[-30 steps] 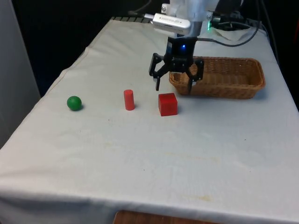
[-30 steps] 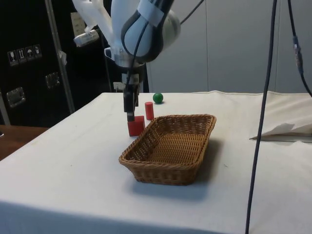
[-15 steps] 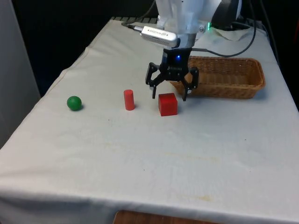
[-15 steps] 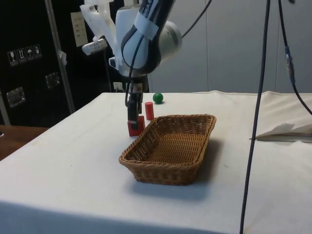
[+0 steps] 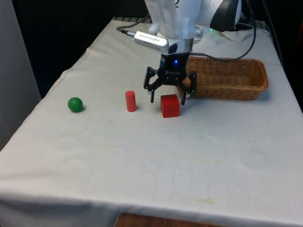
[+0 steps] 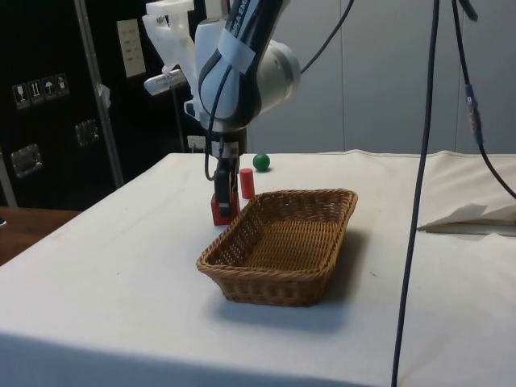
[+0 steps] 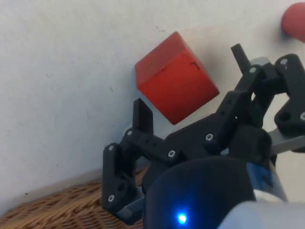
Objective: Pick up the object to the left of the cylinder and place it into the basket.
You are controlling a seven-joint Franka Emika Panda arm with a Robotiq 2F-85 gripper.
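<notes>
White cloth covers the table, where the gripper hangs wide open and empty just above the red cube. From the robot's side that cube sits left of the red cylinder. No grasp yet; lifting and the wicker basket drop remain

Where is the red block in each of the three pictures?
Front view: the red block sits mid-table, just below the open gripper, with the red cylinder on the front view's left.
Side view: it stands on the cloth near the basket's far corner, partly behind the gripper.
Wrist view: the block lies between the spread jaws.
Shared landmark: the basket beside the block.
</notes>
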